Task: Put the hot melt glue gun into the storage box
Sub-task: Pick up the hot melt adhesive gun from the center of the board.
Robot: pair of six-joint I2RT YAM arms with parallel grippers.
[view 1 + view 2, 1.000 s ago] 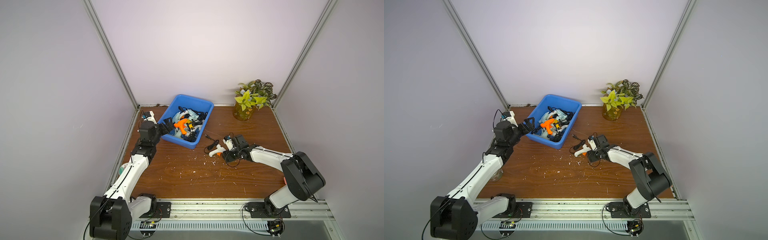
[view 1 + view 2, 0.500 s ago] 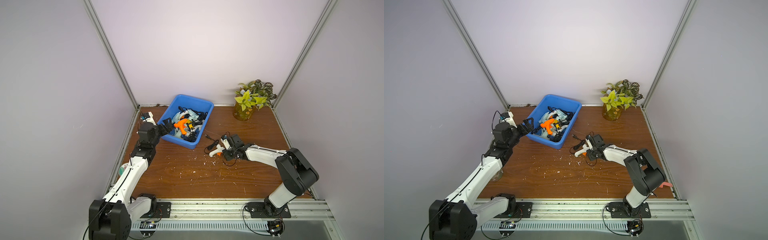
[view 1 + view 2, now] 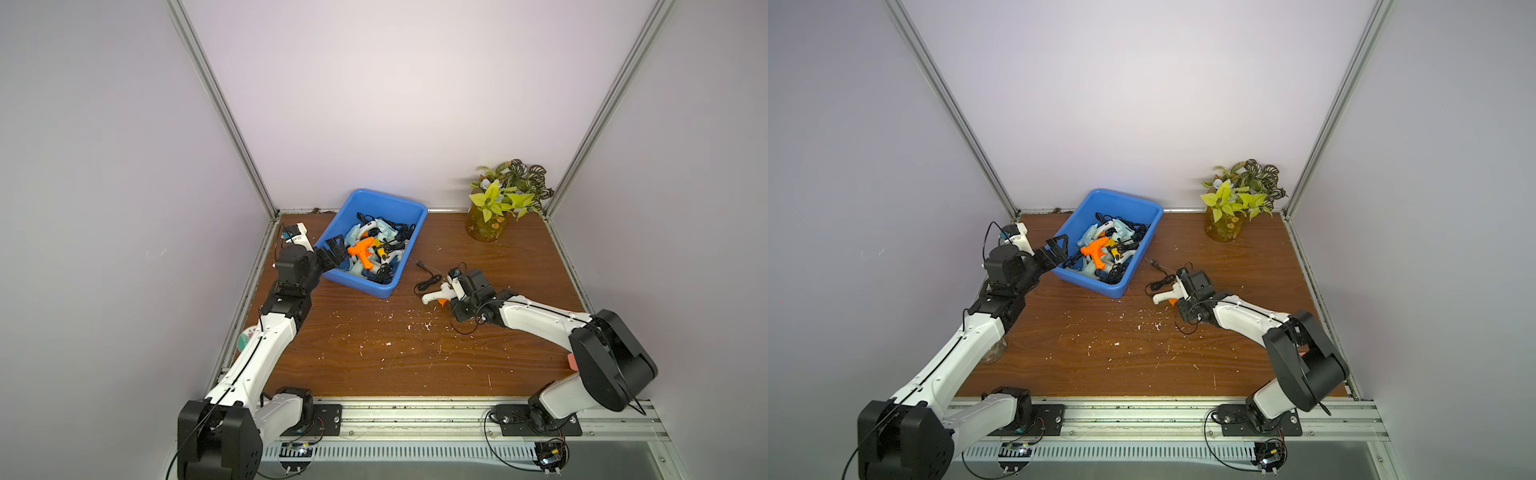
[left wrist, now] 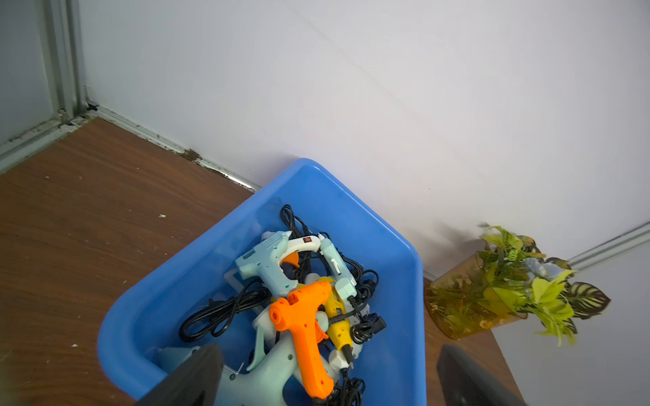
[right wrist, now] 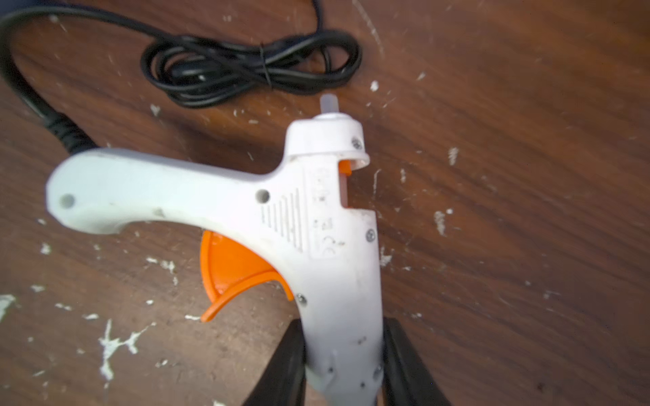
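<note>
A white hot melt glue gun (image 3: 434, 296) (image 3: 1165, 296) (image 5: 316, 211) with an orange trigger is held just above the wooden table, right of the storage box. My right gripper (image 3: 452, 293) (image 3: 1183, 293) (image 5: 343, 351) is shut on its barrel, and both black fingers press against the white sides. The blue storage box (image 3: 376, 196) (image 3: 1115, 194) (image 4: 351, 218) stands at the back and holds several glue guns and cords. My left gripper (image 3: 334, 253) (image 3: 1059, 249) (image 4: 327, 369) hangs open over the box's near left corner with nothing between its fingers.
The gun's black cord (image 3: 428, 282) (image 5: 246, 66) lies coiled between the gun and the box. A potted plant (image 3: 498, 208) (image 3: 1233, 208) stands at the back right. White flecks litter the table's middle. A small round object (image 3: 248, 338) sits by the left wall.
My right gripper's fingers have come together onto the white glue gun's barrel. The left arm has barely moved and stays open.
</note>
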